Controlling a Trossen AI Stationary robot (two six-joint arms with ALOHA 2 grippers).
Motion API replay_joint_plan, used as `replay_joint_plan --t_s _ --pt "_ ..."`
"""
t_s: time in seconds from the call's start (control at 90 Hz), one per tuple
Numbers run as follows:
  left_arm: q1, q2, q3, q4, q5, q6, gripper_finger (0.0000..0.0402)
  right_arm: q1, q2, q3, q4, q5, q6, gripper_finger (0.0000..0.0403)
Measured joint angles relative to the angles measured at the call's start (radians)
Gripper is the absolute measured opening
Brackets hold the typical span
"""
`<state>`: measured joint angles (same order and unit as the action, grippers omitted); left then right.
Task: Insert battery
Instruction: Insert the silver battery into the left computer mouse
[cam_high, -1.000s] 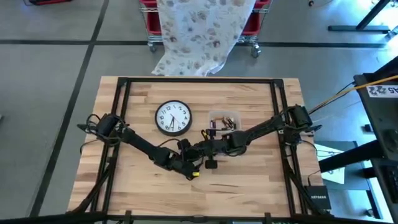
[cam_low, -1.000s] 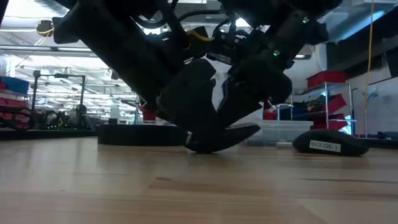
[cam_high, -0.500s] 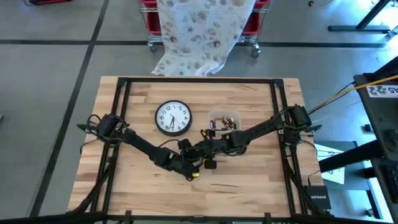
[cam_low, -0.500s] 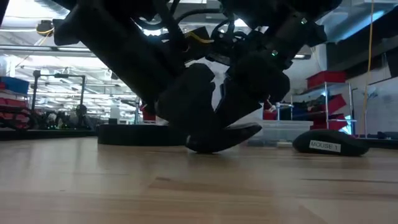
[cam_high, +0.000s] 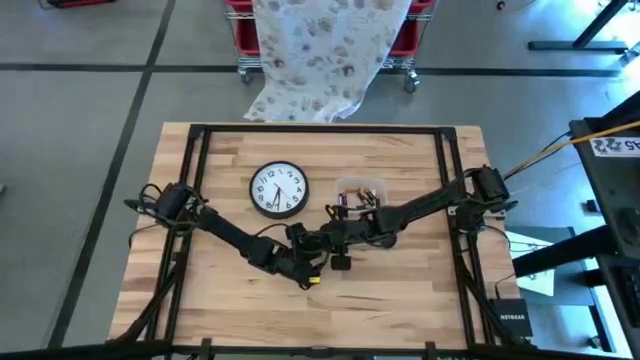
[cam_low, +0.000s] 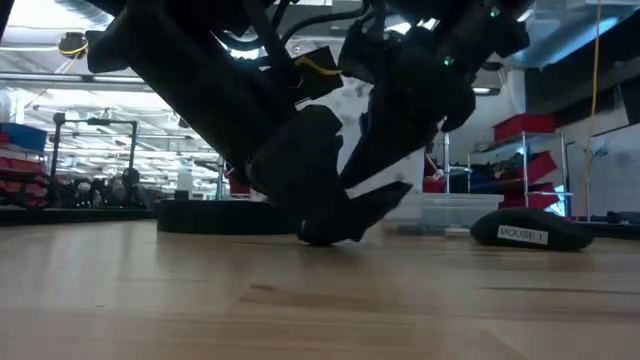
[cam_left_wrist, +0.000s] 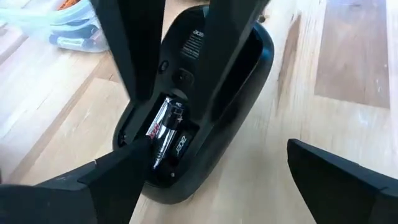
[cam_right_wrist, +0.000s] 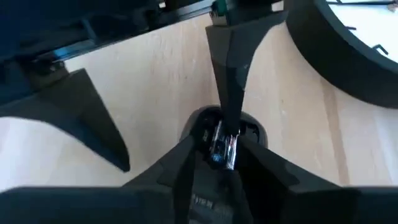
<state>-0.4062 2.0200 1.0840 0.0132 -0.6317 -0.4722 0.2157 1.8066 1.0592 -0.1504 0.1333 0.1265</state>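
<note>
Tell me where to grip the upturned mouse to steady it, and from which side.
Grip the mouse across its narrow width, on the two curved outer walls, coming from above. Its open battery bay faces up holding the battery, so stay off the middle.

In the low view both arms hide the mouse (cam_low: 330, 228); the battery is unseen there.

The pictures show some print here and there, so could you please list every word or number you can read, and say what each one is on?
"MOUSE-1": white label on a dark mouse lying on the table, low view.
Clock dial numerals: too small to read.
Print on the battery and the upturned mouse holding it: blurred, only "acer" on the mouse readable.
Sign beside the table: unreadable.
</note>
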Motion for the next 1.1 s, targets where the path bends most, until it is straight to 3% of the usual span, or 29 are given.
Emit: replay_joint_plan --t_s 0.289,0.578,1.1 --pt "-0.002 0.0 -0.001 -0.001 -0.003 -0.009 0.0354 0.001 0.012 0.0 -0.03 0.002 0.028 0.0098" --pt "-0.002 0.0 -0.001 -0.001 -0.007 -0.013 0.0354 -0.001 0.021 0.001 0.05 0.005 0.025 0.0006" --pt "-0.003 0.0 -0.002 0.001 -0.007 -0.011 0.0354 0.001 0.131 0.008 0.067 0.016 0.073 0.0"
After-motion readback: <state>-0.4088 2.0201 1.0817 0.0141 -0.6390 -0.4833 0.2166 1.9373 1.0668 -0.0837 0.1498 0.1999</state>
